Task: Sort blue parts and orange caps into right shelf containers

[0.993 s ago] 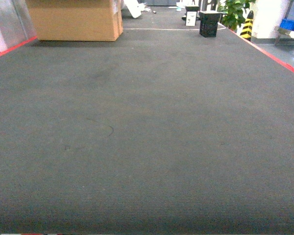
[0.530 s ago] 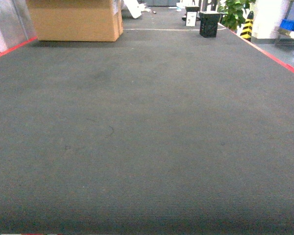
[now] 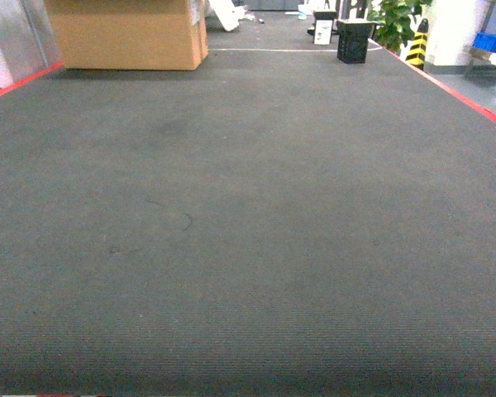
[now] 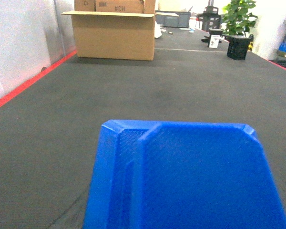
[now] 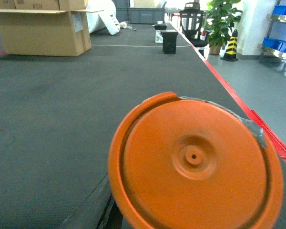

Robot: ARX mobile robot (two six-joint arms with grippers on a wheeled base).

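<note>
Left wrist view: a blue part (image 4: 186,176) fills the lower frame, close under the camera, presumably carried. I see no fingers, so I cannot tell how the left gripper stands. Beyond it, dark carpet (image 4: 133,86) and a cardboard box (image 4: 113,36).

Head view: mostly carpet, neither arm visible.

Right wrist view: an orange cap (image 5: 195,164) sits just as close. Fingers hidden again; grip state unknown. Blue shelf containers (image 5: 282,10) show far right, well apart.

My read: transit step, both pieces aboard. Next move calls for steering the base right toward that shelf, then lining each piece over its own crate.
</note>
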